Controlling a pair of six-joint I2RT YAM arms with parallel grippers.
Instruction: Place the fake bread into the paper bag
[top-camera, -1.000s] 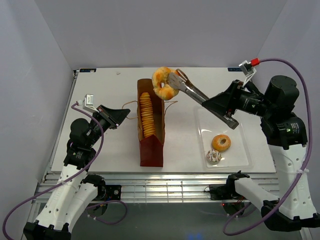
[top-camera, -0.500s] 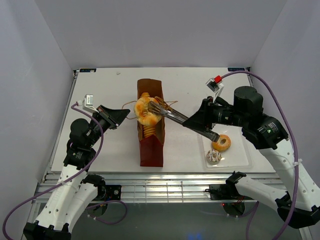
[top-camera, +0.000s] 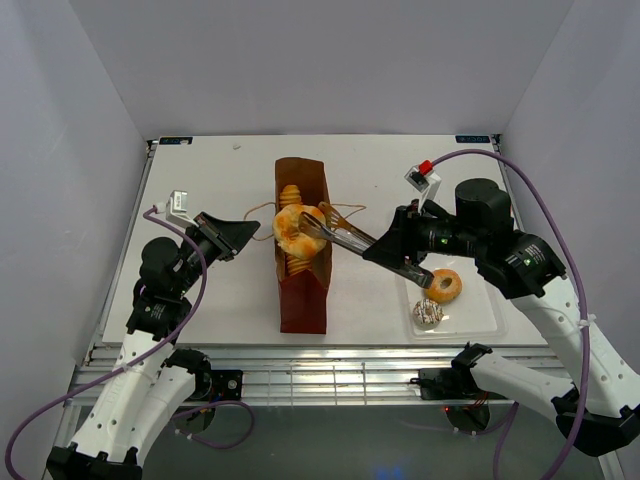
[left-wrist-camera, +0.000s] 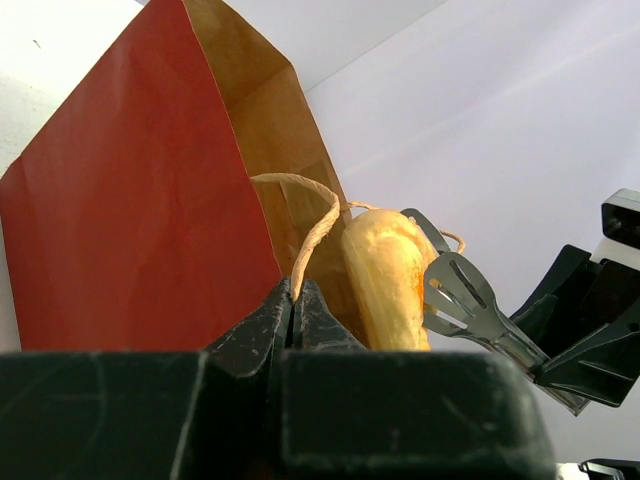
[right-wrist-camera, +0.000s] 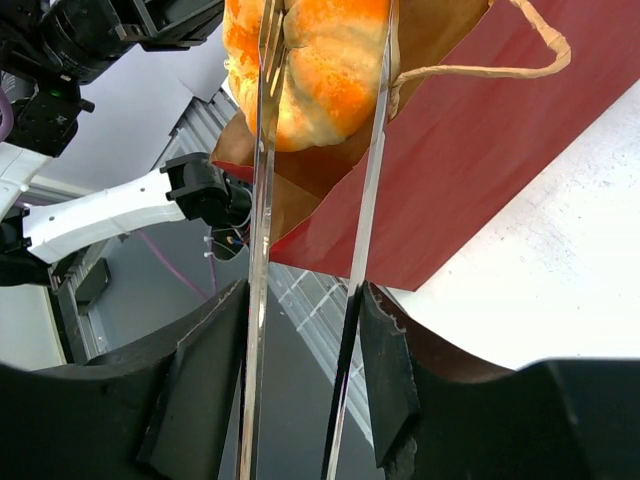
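The red paper bag (top-camera: 301, 295) stands on the table with its mouth facing up, and the long ridged loaf (top-camera: 291, 196) is inside it. My left gripper (top-camera: 248, 233) is shut on the bag's twine handle (left-wrist-camera: 316, 222), pulling it sideways. My right gripper (top-camera: 397, 253) is shut on the metal tongs (top-camera: 345, 236). The tong blades hold a ring bun (top-camera: 294, 228) at the bag's mouth, over the loaf. The right wrist view shows this bun (right-wrist-camera: 322, 62) between the blades (right-wrist-camera: 371, 200). A second ring bun (top-camera: 442, 285) and the small pastry (top-camera: 427, 313) lie on the tray.
The clear plastic tray (top-camera: 482, 312) sits right of the bag, under my right arm. The bag's other twine handle (top-camera: 345, 212) loops out to the right, near the tongs. Grey walls close in the table on three sides.
My right arm swung the tongs and ring bun from behind the bag down and forward into its mouth. The tong arms have spread a little. The left arm has stayed still.
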